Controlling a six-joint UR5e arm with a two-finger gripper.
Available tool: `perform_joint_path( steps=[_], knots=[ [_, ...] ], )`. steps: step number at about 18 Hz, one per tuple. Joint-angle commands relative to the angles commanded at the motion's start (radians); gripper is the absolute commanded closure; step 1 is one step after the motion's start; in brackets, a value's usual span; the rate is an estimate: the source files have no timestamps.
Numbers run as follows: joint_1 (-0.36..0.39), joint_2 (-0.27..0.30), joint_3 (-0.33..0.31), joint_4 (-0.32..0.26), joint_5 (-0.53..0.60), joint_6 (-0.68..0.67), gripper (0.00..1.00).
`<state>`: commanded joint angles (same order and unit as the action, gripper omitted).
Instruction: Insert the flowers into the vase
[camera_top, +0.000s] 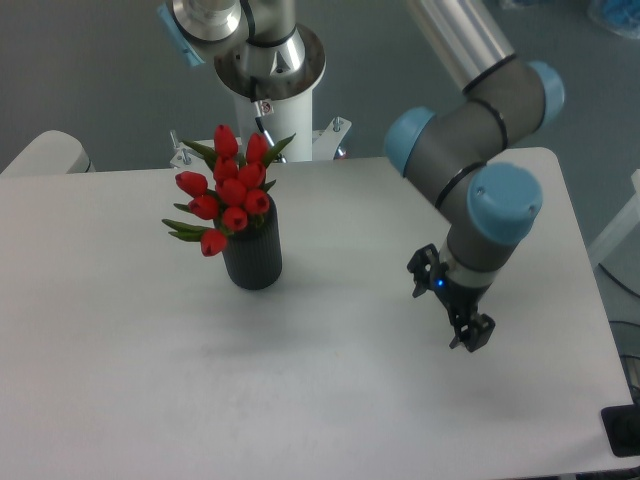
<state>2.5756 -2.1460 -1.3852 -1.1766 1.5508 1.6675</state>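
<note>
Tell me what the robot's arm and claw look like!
The arm is made of smooth silver-grey tubes joined by round joints with light blue caps. At its tip sits a small black claw with thin black fingers and a tiny blue light glowing on it. A white post behind the table holds it up.

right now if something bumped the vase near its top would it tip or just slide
Probably tip. The vase is a narrow upright cylinder, taller than wide, and the flowers rise well above its mouth and lean left, so it looks top-heavy. Its ribbed matte sides suggest it won't slide easily on the table.
</note>
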Motion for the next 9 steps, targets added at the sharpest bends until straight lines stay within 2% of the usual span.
perform_joint_path(
  steps=[4, 9],
  knots=[
    [-0.04, -0.038, 0.037, -0.002, 0.012, -0.015, 0.0],
    [-0.042, -0.038, 0.034, 0.002, 0.014, -0.015, 0.0]
  ],
)
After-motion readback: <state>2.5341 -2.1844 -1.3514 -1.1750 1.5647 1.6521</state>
